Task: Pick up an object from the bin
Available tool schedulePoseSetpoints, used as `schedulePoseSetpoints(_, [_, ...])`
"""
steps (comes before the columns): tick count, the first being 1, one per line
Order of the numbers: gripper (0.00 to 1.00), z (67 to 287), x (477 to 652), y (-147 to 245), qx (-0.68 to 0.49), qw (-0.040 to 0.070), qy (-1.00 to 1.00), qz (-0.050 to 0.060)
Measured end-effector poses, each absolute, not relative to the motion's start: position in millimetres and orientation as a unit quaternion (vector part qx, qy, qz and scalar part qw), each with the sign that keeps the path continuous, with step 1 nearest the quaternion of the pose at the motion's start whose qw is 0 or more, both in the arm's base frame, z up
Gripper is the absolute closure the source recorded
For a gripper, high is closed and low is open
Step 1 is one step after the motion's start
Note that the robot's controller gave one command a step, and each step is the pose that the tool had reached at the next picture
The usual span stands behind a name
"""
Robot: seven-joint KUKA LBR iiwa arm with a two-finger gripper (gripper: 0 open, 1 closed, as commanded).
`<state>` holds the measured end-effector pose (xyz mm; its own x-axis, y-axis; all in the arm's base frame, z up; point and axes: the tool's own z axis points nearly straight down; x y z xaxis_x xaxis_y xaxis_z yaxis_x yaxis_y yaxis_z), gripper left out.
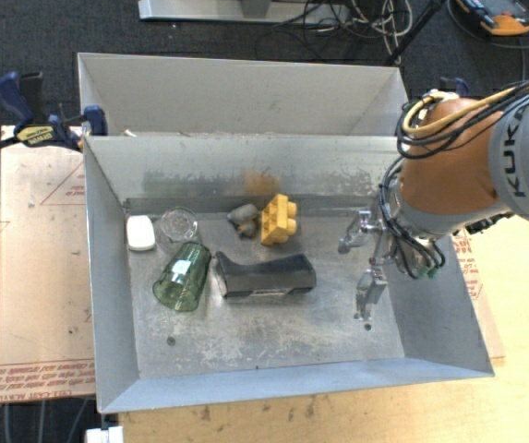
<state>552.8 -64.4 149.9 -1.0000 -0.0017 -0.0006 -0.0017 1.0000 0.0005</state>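
Observation:
My gripper [358, 279] hangs over the bare right side of the bin floor, its two fingers spread open with nothing between them. The nearest thing is a black, wedge-shaped block [264, 276] lying flat in the middle of the bin, a short way left of the fingers. Behind it a yellow knobbly toy [279, 220] rests near the back wall. A small grey stone-like lump [242, 218] touches the toy's left side.
On the left lie a green glass jar [183, 278] on its side, a small clear glass [178, 222] and a white block [140, 233]. The arm with its orange cover and cables reaches in over the right rim.

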Motion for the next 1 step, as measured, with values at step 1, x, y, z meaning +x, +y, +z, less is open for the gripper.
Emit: schedulePoseSetpoints(1, [0.00, 149.9, 552.8, -64.4, -0.001, 0.000, 1.000, 0.000])
